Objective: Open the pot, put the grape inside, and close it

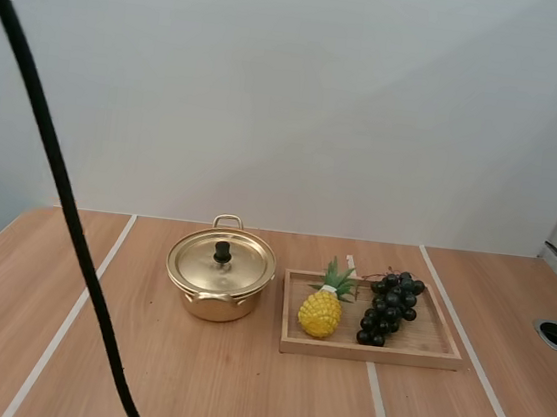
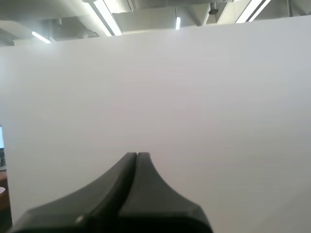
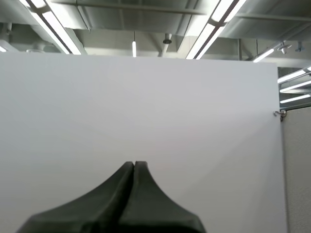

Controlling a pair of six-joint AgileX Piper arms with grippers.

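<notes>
Gold pot (image 1: 215,308) lidded, wooden tray (image 1: 422,359) holding grapes (image 1: 389,309) and pineapple (image 1: 320,312), both jaws pressed together, empty.

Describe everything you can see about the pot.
The pot is round and shiny gold, like metal, with a loop handle at the back and another at the front. Its matching lid is on, topped by a black knob. It stands upright on the wooden table, left of the tray, apart from it.

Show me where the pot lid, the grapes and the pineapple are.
pot lid (image 1: 222,253), high view, on the black knob at its centre
grapes (image 1: 389,308), high view, on the middle of the dark bunch
pineapple (image 1: 320,314), high view, on its yellow body, below the green leaves
</notes>
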